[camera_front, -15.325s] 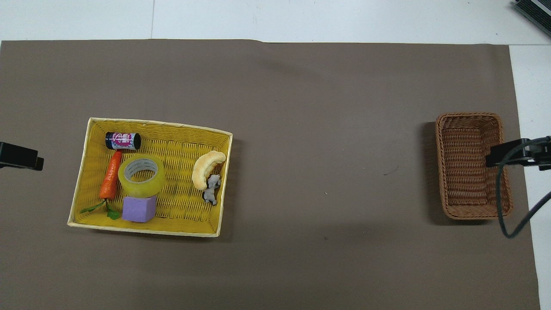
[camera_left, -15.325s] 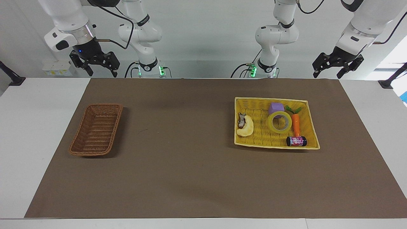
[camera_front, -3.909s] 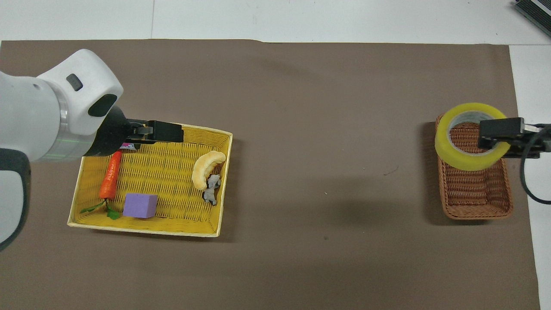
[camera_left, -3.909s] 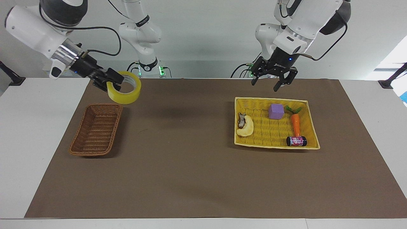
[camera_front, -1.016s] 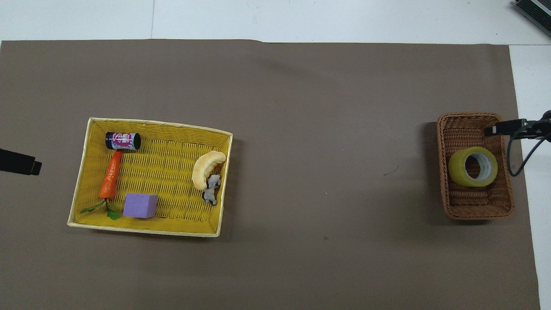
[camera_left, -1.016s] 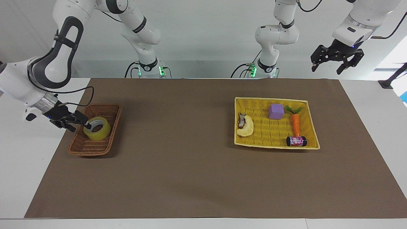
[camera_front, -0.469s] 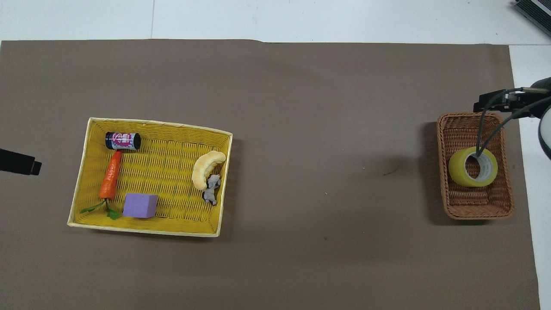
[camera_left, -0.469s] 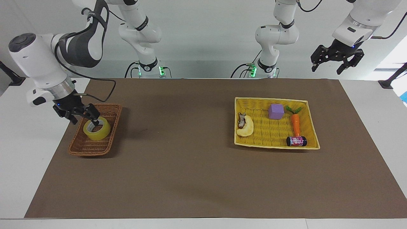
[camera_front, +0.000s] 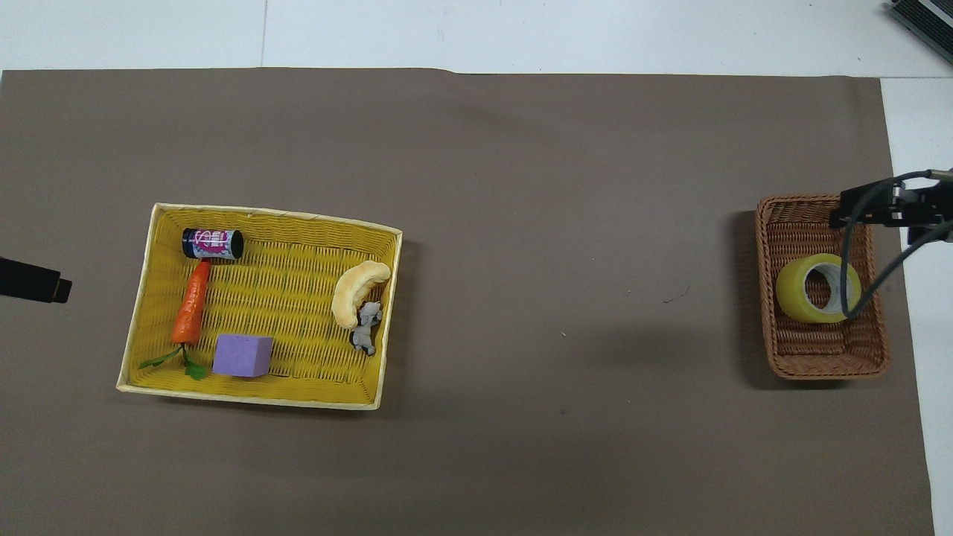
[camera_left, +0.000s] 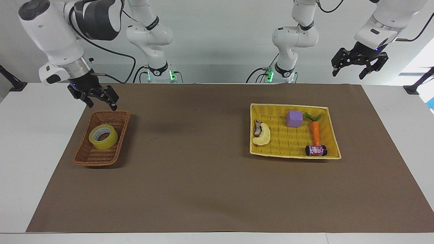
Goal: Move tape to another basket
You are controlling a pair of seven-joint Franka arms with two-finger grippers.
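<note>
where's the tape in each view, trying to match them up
Facing view: the tape lies in the brown wicker basket, toward the right arm's end.
Overhead view: the tape, in the same basket.
Shared landmark: the yellow basket at the left arm's end.

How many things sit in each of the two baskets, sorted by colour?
Small brown wicker basket:
Yellow-green: 1, the ring-shaped roll of translucent tape

Large bright yellow woven basket:
Purple: 1, foam cube
Orange: 1, toy carrot
Pale yellow: 1, crescent-shaped bread
Grey: 1, little figurine
Black and pink: 1, small can

Total: 6
</note>
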